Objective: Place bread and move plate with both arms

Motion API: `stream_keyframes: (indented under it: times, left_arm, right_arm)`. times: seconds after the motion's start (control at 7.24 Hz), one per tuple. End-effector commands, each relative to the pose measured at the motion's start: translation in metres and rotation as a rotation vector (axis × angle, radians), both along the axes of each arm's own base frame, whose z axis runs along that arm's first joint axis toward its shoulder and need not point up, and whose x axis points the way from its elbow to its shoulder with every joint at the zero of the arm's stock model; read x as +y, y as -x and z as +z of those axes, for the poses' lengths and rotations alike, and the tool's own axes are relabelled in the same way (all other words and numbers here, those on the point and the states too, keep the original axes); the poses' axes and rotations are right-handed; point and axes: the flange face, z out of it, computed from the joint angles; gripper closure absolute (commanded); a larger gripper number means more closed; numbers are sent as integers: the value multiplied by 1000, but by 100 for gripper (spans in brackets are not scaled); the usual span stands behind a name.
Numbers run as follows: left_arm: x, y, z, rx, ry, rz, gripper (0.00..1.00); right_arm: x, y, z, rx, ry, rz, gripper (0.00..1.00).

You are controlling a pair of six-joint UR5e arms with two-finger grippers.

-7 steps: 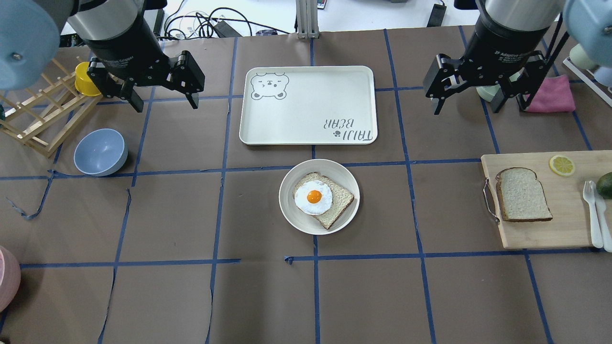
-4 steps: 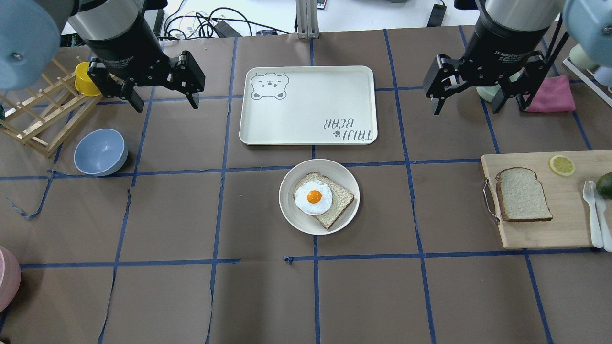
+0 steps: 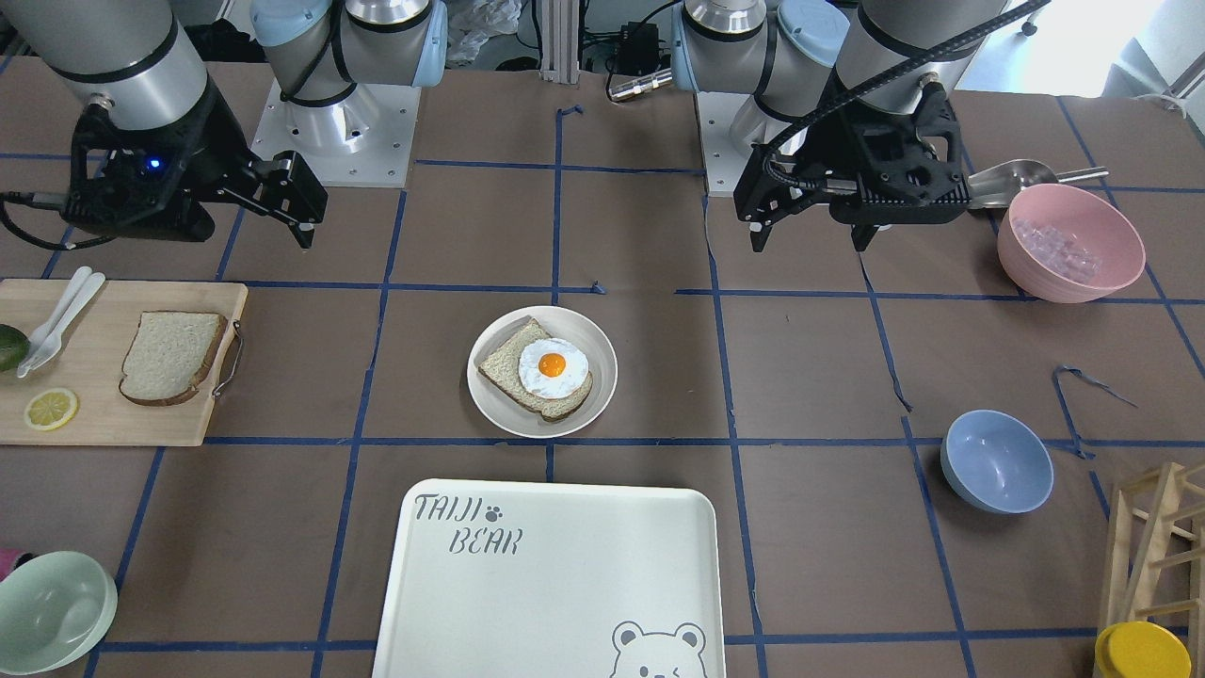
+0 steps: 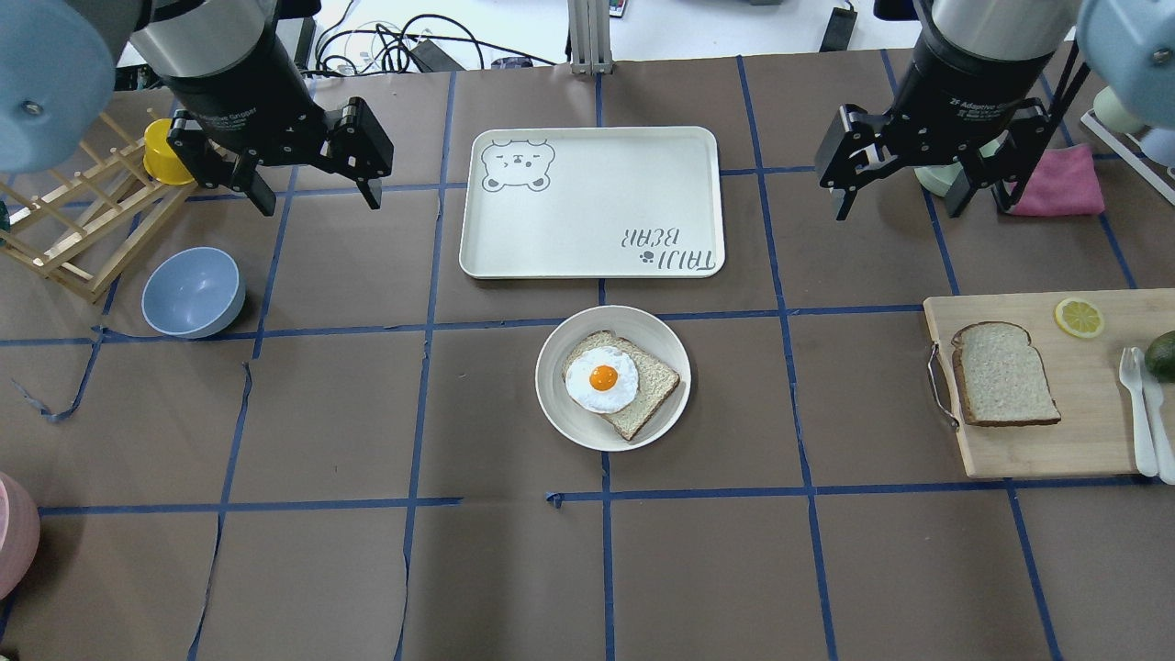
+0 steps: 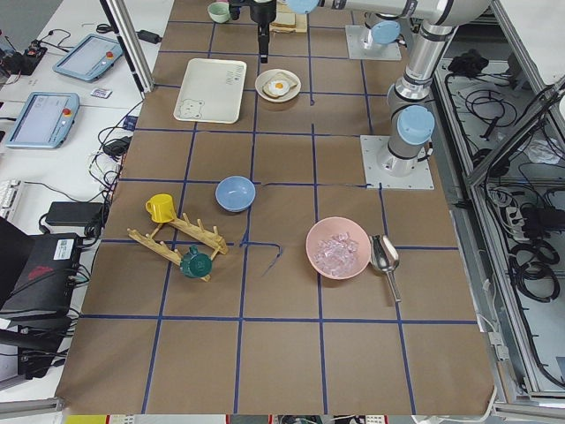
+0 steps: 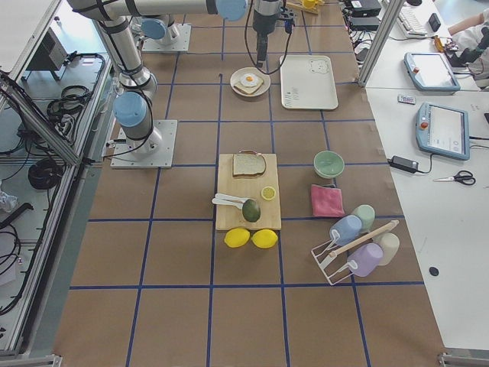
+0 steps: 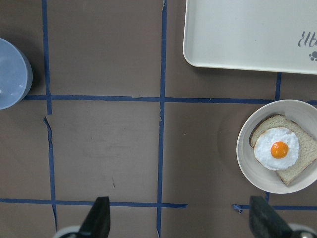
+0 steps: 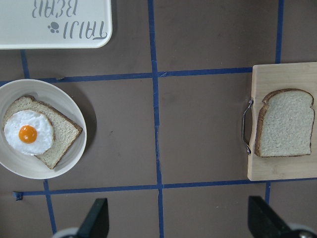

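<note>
Flat on the wooden board, at the right end of the bench: the bread. Lies close to the board's metal handle, rounded top pointing away from the robot, crust showing all round. Touched by neither hand. Shares the board with a lemon slice, well apart from it.

At mid-bench, on the robot's side of the TAIJI BEAR tray and not touching it: the plate. Carries a slice topped with a fried egg, laid askew inside the rim.

Above the bench, between the tray and a pink cloth: the right hand. Hangs released, both fingers spread wide, nothing between them. Well apart from the bread. In the right wrist view, fingertips far from each other at the bottom edge, bread at the right, plate at the left.

Above the bench to the left of the tray, near a wooden rack and beyond a blue bowl: the left hand. Likewise released and empty, fingers wide. Well apart from the plate.
</note>
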Motion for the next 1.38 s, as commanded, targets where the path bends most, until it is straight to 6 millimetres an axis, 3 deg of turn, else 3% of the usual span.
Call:
stream_keyframes:
  times: [0.0,0.14,0.28,0.41,0.55,0.69,0.83,0.97,1.1,1.24]
  left_arm:
    - [0,0,0,0,0,1,0]
    - [0,0,1,0,2,1,0]
    - [0,0,0,0,0,1,0]
    - [0,0,0,0,0,1,0]
    - [0,0,0,0,0,1,0]
    - [0,0,0,0,0,1,0]
    - [0,0,1,0,2,1,0]
    - [0,0,0,0,0,3,0]
    - [0,0,1,0,2,3,0]
    - [0,0,0,0,0,3,0]
  right_arm:
    - [-15,42,-46,-6,-91,-71,0]
    - [-12,77,-87,6,-164,-137,0]
    - [-13,107,-115,41,-131,-175,0]
    - [-11,113,-142,50,-86,-182,0]
    - [-10,116,-165,82,-44,-190,16]
    - [-8,125,-188,102,-52,-207,21]
    - [-11,145,-206,94,-74,-244,31]
    - [-18,161,-228,86,-99,-263,34]
    - [-22,164,-236,93,-86,-264,41]
    - [-23,165,-243,94,-97,-275,41]
